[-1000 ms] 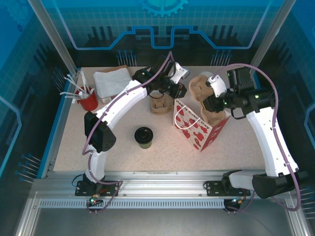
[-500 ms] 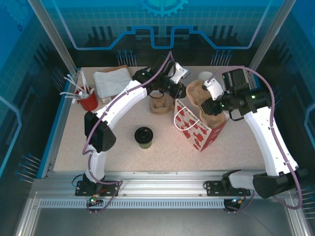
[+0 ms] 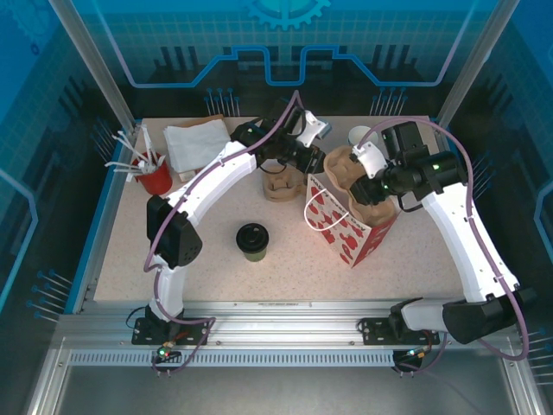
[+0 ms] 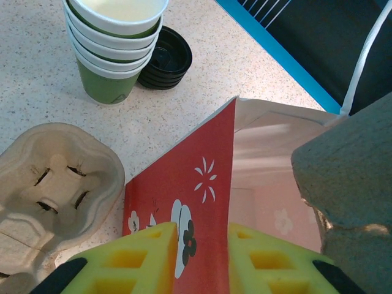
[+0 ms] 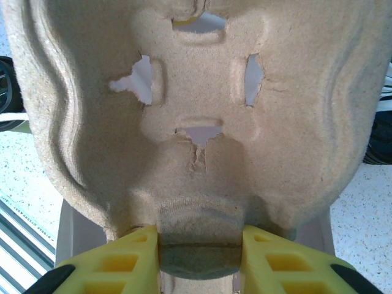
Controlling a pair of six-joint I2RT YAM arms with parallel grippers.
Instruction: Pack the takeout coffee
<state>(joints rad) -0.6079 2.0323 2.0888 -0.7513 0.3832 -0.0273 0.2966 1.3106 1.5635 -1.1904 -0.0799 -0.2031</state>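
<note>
Right gripper [image 5: 199,245]: pinching carrier [image 5: 196,122] above bag [image 3: 350,232]; lower it upright, clear of the rim.
Left gripper [image 4: 202,248]: astride bag's left rim; clamped or loose, cannot tell.
Coffee [image 3: 252,240]: left of bag, untouched.

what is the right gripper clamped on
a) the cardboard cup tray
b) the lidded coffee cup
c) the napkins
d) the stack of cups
a: the right gripper pinches the cardboard cup tray over the red bag; the lidded coffee cup stands free on the table

A red cup [image 3: 155,179] of white utensils stands near the table's far left corner; white napkins [image 3: 195,145] lie beside it; stacked cups [image 4: 116,43] stand just beside black lids [image 4: 165,59].
</note>
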